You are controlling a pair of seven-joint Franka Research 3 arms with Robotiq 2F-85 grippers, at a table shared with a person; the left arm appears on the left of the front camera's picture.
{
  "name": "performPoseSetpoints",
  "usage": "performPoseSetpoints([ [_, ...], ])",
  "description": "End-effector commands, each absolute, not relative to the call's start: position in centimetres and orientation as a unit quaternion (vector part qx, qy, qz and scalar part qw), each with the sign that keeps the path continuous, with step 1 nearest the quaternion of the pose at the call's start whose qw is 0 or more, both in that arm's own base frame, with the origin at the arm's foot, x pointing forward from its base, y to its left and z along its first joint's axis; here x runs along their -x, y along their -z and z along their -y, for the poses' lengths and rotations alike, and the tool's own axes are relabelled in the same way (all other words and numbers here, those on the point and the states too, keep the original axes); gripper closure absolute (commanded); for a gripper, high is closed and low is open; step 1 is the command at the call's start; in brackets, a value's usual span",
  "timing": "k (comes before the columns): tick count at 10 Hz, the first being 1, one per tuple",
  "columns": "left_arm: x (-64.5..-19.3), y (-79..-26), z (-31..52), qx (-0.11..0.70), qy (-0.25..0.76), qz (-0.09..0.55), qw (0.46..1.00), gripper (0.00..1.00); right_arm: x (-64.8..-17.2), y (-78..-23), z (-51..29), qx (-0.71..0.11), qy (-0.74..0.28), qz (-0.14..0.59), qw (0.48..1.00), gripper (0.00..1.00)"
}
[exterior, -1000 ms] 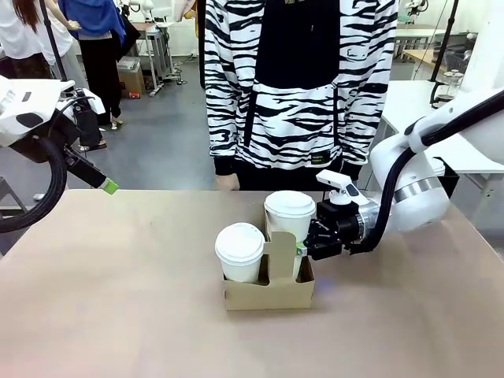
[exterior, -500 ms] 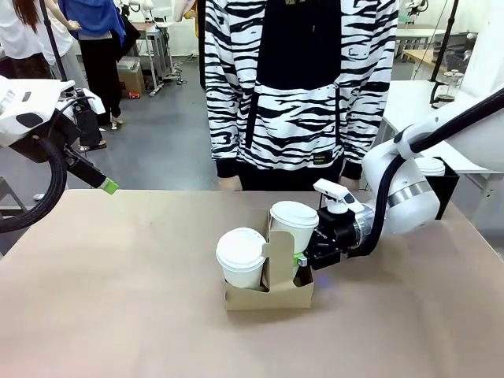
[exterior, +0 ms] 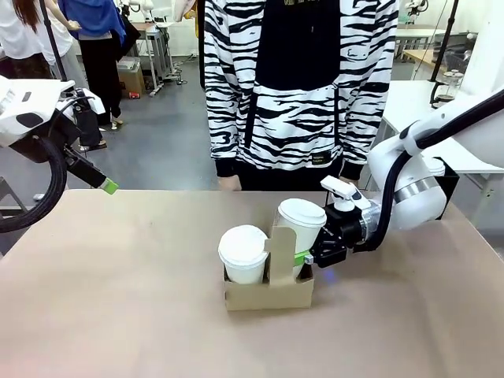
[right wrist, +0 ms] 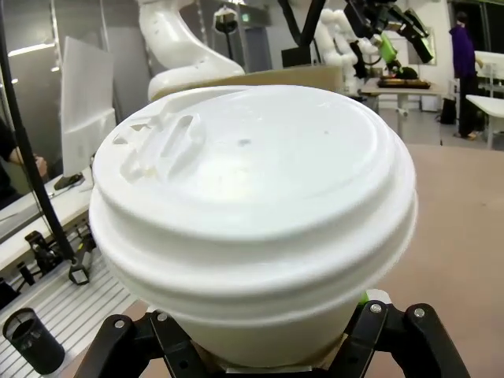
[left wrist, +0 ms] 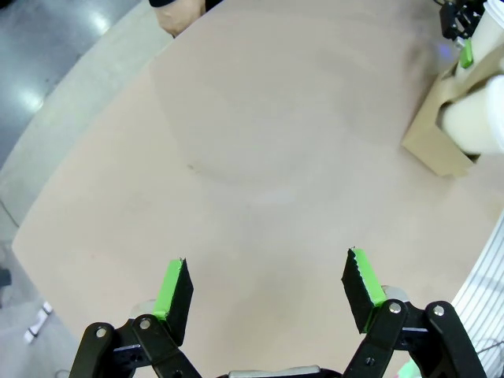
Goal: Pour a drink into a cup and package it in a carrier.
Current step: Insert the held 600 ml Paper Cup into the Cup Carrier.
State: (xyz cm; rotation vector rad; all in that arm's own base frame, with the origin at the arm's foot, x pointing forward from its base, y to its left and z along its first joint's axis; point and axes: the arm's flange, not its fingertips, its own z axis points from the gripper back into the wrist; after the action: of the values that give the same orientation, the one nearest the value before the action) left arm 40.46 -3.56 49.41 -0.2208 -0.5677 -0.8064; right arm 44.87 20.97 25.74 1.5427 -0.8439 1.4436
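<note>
Tabletop (exterior: pixel 118 315), tan and broad, runs across the front view to a person (exterior: pixel 299 87) in a zebra-striped top at its far edge. That view takes in both white arms, one from each side. The left wrist view looks down on a bare stretch of the table with the carrier (left wrist: pixel 441 134) off in a corner. The right wrist view brings one lid (right wrist: pixel 252 181) up close, so the sip hole and raised rim can be made out, details too small from the front.

One brown cardboard carrier stands mid-table, holding two white paper cups, each with a white lid. The second cup (exterior: pixel 242 256) sits upright in the left pocket. The cup (exterior: pixel 301 228) on the right leans a little, its base hidden behind the handle tab.

The right gripper (exterior: pixel 303 257) is clamped on the side of that leaning cup, low down, green pads against the paper. The left gripper (left wrist: pixel 272 287) hangs over the table's left edge, well apart from the carrier, fingers spread wide and holding nothing.
</note>
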Motion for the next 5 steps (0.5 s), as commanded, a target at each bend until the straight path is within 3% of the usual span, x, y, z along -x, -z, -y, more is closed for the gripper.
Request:
performPoseSetpoints([
  [1,-40.47,-49.71,3.51,0.102,0.384,0.270,0.877,0.05,-43.68,-26.97,-19.74,-0.591,-0.598,0.353,0.411,0.19],
  [5,-40.47,-49.71,3.51,0.102,0.384,0.270,0.877,0.05,-43.82,-27.71,-20.18,-0.585,-0.613,0.340,0.408,0.19],
])
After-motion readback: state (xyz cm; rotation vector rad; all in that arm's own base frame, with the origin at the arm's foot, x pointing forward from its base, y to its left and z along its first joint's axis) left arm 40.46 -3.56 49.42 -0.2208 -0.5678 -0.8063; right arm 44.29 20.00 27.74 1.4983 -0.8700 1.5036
